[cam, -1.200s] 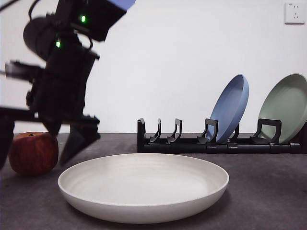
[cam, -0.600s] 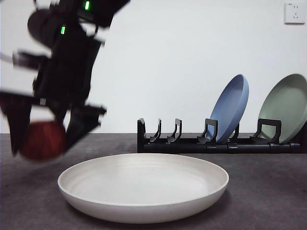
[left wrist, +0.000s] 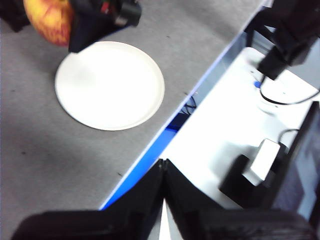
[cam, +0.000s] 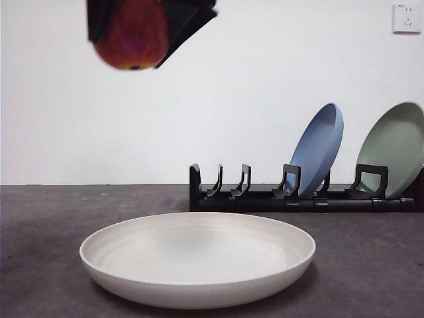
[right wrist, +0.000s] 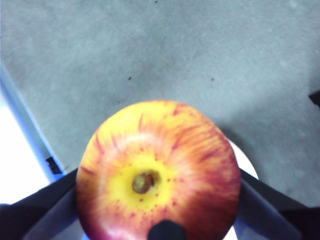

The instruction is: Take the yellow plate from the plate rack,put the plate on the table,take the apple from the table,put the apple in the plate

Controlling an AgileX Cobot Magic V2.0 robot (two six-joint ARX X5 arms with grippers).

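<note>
High above the table [cam: 371,265], my right gripper [cam: 142,26] is shut on the red apple [cam: 131,36], up at the picture's top left. In the right wrist view the apple [right wrist: 159,172] fills the space between the black jaws, its yellow stem end facing the camera. The yellow plate [cam: 197,258] lies flat on the table at the near middle, with nothing in it; the apple hangs over its left part. The black plate rack [cam: 265,199] stands behind it. My left gripper [left wrist: 162,170] is shut and holds nothing, back beyond the table's edge, looking down on the plate [left wrist: 109,85] and apple [left wrist: 50,20].
A blue plate [cam: 319,149] and a pale green plate [cam: 394,149] lean upright in the rack's right slots; its left slots hold nothing. A wall socket [cam: 406,18] sits at the upper right. The table's blue-lined edge [left wrist: 200,95] borders a white bench with cables.
The right gripper closed on the apple at the table's left, lifted it off the surface and carried it up and rightward, above the plate's left part. The plate has not moved.
</note>
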